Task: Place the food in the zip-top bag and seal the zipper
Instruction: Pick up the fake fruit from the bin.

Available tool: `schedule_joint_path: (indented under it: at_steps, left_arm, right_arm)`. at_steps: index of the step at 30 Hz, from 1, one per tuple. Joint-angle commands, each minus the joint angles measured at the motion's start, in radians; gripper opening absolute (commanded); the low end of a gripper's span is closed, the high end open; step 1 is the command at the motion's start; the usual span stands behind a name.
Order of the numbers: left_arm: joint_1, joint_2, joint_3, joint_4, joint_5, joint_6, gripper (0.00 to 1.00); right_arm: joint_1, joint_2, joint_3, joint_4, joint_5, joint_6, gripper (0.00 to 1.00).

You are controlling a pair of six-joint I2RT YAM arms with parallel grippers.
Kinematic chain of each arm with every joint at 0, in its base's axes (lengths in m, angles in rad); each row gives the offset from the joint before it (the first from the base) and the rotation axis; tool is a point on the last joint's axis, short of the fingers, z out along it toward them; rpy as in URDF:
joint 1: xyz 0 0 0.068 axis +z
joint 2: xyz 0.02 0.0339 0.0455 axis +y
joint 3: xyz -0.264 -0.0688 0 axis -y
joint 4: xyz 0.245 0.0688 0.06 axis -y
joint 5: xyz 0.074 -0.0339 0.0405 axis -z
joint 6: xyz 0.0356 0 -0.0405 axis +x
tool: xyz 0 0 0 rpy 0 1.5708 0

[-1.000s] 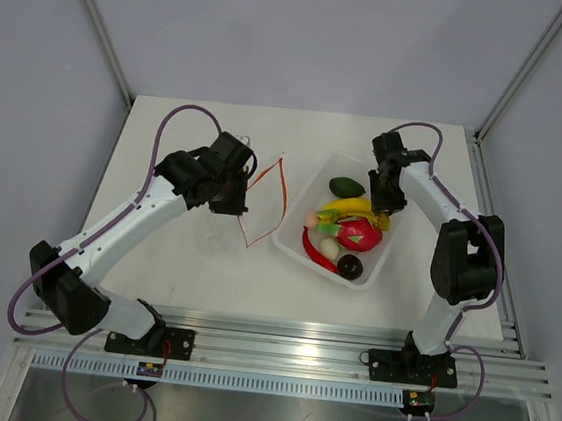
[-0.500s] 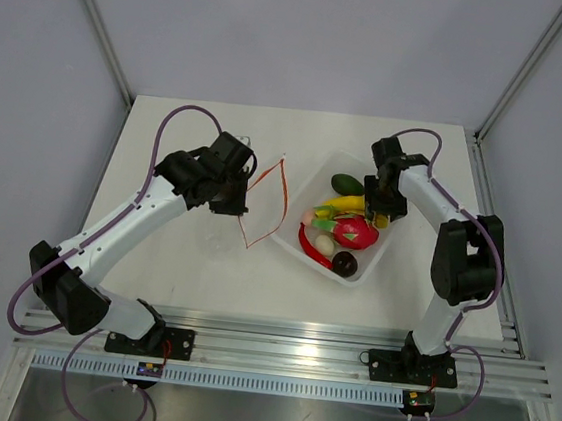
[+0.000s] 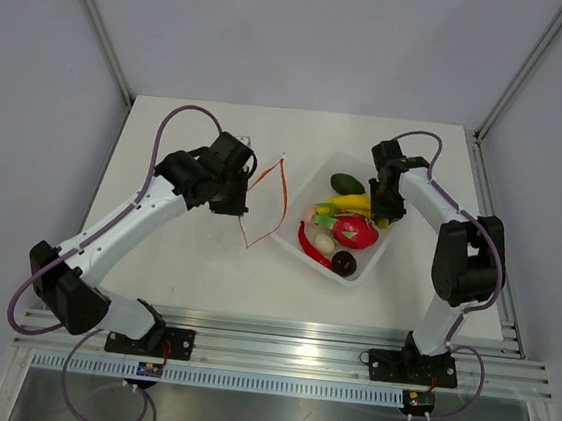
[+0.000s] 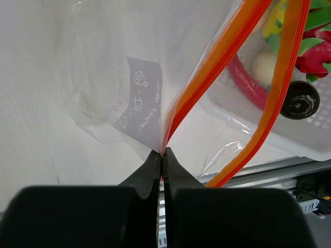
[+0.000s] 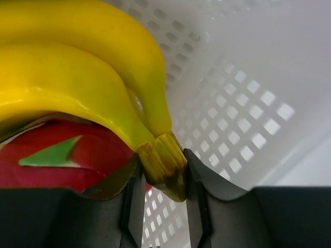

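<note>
My left gripper [image 3: 238, 198] is shut on a corner of the clear zip-top bag [image 4: 108, 93] and holds its mouth up; the orange-red zipper [image 3: 267, 204] hangs open in a loop, also in the left wrist view [image 4: 217, 67]. My right gripper [image 3: 382, 213] is inside the tray [image 3: 373, 263], shut on the stem of the yellow banana [image 5: 77, 67]. The banana [image 3: 347, 204] lies over the pink-red dragon fruit [image 3: 357, 233]. A green avocado [image 3: 345, 184], red chilli [image 3: 309, 249], whitish piece [image 3: 325, 243] and dark round fruit [image 3: 345, 264] lie in the tray.
The white perforated tray wall [image 5: 238, 103] stands close behind my right fingers. The tray sits right of the bag on the white table [image 3: 175, 260]. A metal rail [image 3: 278, 336] runs along the near edge.
The tray with the food has slid a little towards the left, and my right gripper has shifted a little. The left arm and bag have stayed still.
</note>
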Motion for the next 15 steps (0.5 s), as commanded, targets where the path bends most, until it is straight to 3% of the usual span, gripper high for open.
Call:
schedule_joint_path:
  at_steps: [1,4,9,15]
  left_arm:
    - [-0.003,-0.012,0.042,0.029,0.019,0.005,0.0]
    - [-0.003,0.022,0.089,0.009,0.014,0.003,0.0]
    - [-0.003,0.078,0.168,-0.037,0.034,-0.007,0.0]
    - [-0.003,0.146,0.289,-0.126,0.088,0.028,0.0]
  right_arm:
    - [-0.002,-0.118,0.074,-0.039,0.064,0.028,0.1]
    - [0.004,-0.204,0.103,-0.058,0.079,0.042,0.01]
    - [0.044,-0.317,0.149,-0.084,0.192,0.031,0.0]
    - [0.222,-0.379,0.171,-0.068,0.577,-0.064,0.0]
